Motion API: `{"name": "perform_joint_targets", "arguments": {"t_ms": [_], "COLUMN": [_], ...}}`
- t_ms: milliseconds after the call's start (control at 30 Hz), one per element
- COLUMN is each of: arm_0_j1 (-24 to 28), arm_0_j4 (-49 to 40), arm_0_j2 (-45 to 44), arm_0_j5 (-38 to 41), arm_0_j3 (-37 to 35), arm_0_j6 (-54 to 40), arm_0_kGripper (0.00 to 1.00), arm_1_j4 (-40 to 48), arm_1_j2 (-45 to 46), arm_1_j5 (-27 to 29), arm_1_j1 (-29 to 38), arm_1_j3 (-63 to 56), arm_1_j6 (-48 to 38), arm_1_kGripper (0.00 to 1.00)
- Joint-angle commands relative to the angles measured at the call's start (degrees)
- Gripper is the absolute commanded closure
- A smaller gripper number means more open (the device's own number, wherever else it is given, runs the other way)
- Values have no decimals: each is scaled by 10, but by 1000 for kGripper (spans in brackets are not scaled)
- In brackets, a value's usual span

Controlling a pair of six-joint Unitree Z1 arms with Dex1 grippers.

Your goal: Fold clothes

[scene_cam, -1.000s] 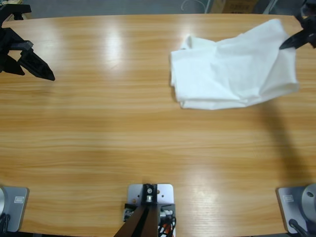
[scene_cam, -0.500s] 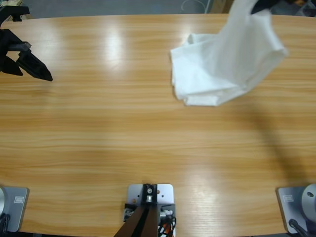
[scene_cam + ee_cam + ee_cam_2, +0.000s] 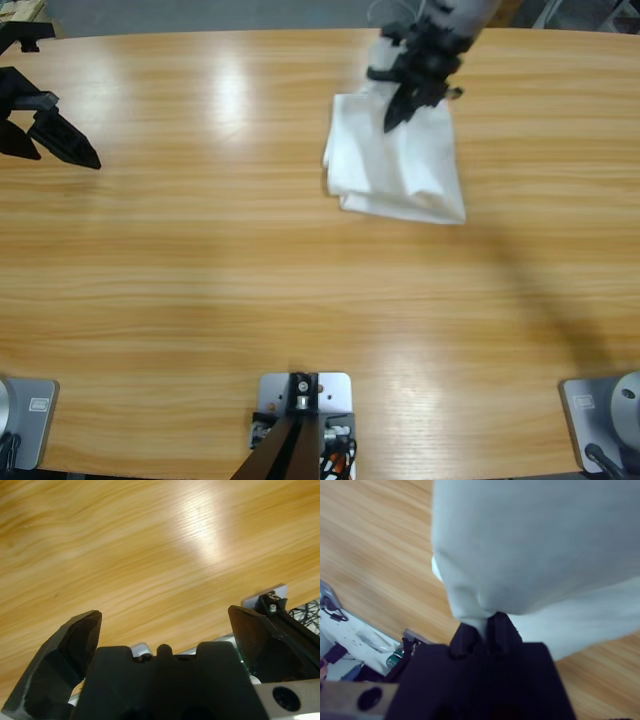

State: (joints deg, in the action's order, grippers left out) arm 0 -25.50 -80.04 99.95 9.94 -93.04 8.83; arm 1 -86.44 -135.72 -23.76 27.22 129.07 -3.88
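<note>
Bare wooden desk (image 3: 300, 280) fills the lower half of the overhead frame, its pale grain running left to right and glossy with two soft patches of reflected light toward the top.

At the upper left edge of that frame, the left pincer (image 3: 55, 140) hangs over bare wood with its two black jaws spread wide and nothing between them. Its own wrist view shows the left pincer (image 3: 162, 630) the same way: jaws well apart, only desk grain and a bright glare spot beyond them, with a piece of metal rig hardware at the lower right.

Farther back, in the upper centre-right of the overhead frame, one arm (image 3: 455, 20) comes down from the top edge, its forearm angled down and to the left. This is the right arm, and its right pincer (image 3: 405, 100) is clamped on a pinch of the one white T-shirt (image 3: 400, 170). In the right wrist view the right pincer (image 3: 487, 627) has its jaws pressed together on a gathered fold, with the T-shirt (image 3: 540, 545) draped up and over the top of that frame.

There are two arms, two pincers and a single garment. The T-shirt lies as a bunched, partly doubled heap on the desk in the upper centre-right, its lower edge flat on the wood and its upper part lifted toward the gripping jaws.

Beyond the desk's far edge, a narrow strip of grey floor (image 3: 200, 14) runs along the top of the overhead frame.
</note>
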Motion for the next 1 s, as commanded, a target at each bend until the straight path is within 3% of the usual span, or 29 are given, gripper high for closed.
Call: {"name": "perform_joint_targets", "arguments": {"t_ms": [33,400,433,467,500,800,1000], "arm_0_j1": [7,8,8,8,8,8,-2], "arm_0_j4": [-6,-6,-6,-6,-6,-4,36], "arm_0_j2": [-30,-39,-39,-39,-39,-39,-36], "arm_0_j5": [-4,-4,-4,-4,-4,-3,18], "arm_0_j3": [42,56,55,56,56,60,78], "arm_0_j6": [-8,-9,-9,-9,-9,-9,-9], "arm_0_kGripper": [4,4,4,4,4,4,3], "arm_1_j4": [-56,-58,-58,-58,-58,-58,-58], "arm_1_j2": [-99,-132,-137,-142,-143,-81,45], "arm_1_j5": [-14,-32,-38,-45,-46,40,73], "arm_1_j1": [12,-42,-43,-43,-43,-45,-48], "arm_1_j3": [156,225,229,233,237,344,339], "arm_1_j6": [-18,-45,-48,-48,-48,-38,39], "arm_1_kGripper": [1000,1000,869,214,4,0,0]}}
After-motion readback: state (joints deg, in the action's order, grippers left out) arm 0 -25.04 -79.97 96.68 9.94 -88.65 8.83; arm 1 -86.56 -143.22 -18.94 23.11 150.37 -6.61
